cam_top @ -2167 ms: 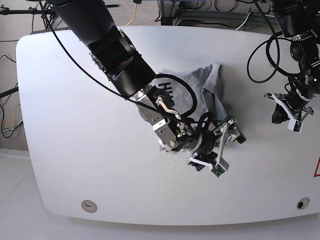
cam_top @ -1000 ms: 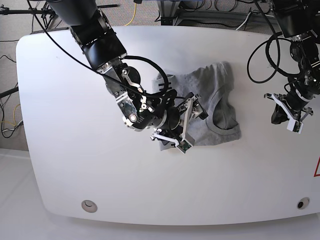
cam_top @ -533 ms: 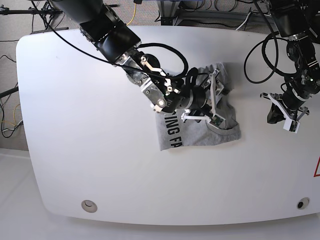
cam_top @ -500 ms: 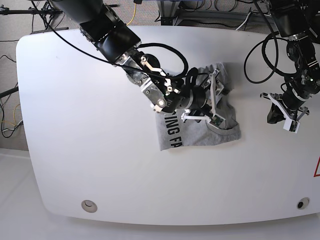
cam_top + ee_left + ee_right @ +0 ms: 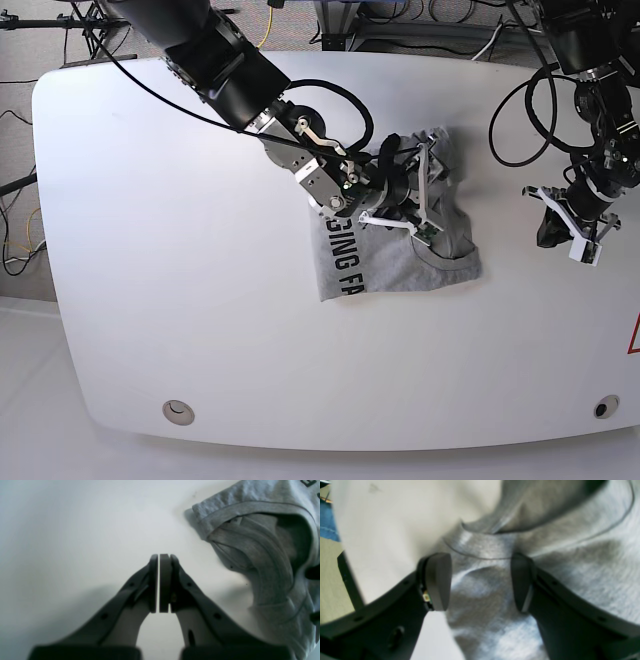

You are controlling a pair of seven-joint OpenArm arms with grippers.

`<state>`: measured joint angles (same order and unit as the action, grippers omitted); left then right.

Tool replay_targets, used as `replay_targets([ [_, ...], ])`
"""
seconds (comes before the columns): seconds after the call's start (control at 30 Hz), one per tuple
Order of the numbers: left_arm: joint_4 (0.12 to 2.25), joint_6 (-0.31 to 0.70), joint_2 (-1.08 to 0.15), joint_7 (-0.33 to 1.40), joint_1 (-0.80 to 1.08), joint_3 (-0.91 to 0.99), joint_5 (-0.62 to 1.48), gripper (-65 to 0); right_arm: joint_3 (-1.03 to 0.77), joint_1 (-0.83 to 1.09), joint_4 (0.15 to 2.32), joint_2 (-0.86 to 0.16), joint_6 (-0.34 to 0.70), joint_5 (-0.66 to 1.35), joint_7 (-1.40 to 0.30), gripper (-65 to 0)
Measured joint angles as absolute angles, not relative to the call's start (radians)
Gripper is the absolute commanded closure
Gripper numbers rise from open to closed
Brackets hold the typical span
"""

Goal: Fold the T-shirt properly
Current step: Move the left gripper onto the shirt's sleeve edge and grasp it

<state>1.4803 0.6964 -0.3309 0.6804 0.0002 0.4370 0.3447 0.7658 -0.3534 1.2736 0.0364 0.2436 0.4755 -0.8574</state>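
White and matte, the rounded worktop (image 5: pixel 180 300) fills the base view, with cables trailing across the floor along the top edge. Right of centre lies the T-shirt (image 5: pixel 400 262) — a partly folded bundle of soft heather-grey jersey, black block lettering showing along its lower-left edge and the ribbed collar curving near its lower right. The bundle runs longest from the frame's top to its bottom. Directly over its upper half sits the right hand (image 5: pixel 420 190), clearly the nearer of the two; its wrist view shows the jaws parted, dark rubbery pads astride a rumpled ridge of cloth beside a stitched hem, not yet pinching it. Any fold, judging by this, starts from that upper portion toward the lettered edge. Well apart at the frame's right edge, the left hand (image 5: pixel 570 228) hangs above bare worktop, clenched on nothing — its wrist camera catches only a gaping sleeve opening at upper right.
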Motion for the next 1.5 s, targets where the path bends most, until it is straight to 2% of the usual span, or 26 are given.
replay_targets([
  [0.17,1.480,0.696,-0.331,0.680,0.000,0.439,0.346,0.0,0.766,-0.368,1.220,0.046,0.254,0.479,-0.810,-35.5],
  [0.57,1.481,0.696,-0.331,0.681,-0.001,0.436,0.345,0.0,0.768,-0.411,1.201,0.139,0.248,0.477,-0.800,-35.3],
  [0.83,1.498,0.696,-0.330,0.752,-0.028,0.437,0.340,0.0,0.757,-0.485,1.205,0.127,0.243,0.476,-0.807,-35.1],
  [1.07,1.620,0.695,-0.292,0.815,-0.072,0.441,0.356,0.0,0.686,-0.540,1.202,0.079,0.251,0.476,-0.803,-34.8],
  [1.13,1.657,0.692,-0.254,0.855,-0.070,0.441,0.348,0.0,0.665,-0.562,1.199,0.057,0.246,0.476,-0.807,-32.9],
  [1.23,1.720,0.693,-0.188,0.912,-0.053,0.418,0.344,0.0,0.631,-0.599,1.185,0.027,0.245,0.474,-0.803,-23.8],
  [1.33,1.777,0.698,-0.138,0.952,-0.042,0.383,0.349,0.0,0.606,-0.637,1.161,0.007,0.243,0.473,-0.802,-4.2],
  [1.37,1.796,0.707,-0.124,0.963,-0.042,0.375,0.358,0.0,0.596,-0.649,1.147,0.002,0.244,0.474,-0.799,0.0],
  [1.5,1.842,0.704,-0.091,1.011,-0.025,0.375,0.364,0.0,0.559,-0.685,1.076,-0.003,0.242,0.473,-0.796,-2.3],
])
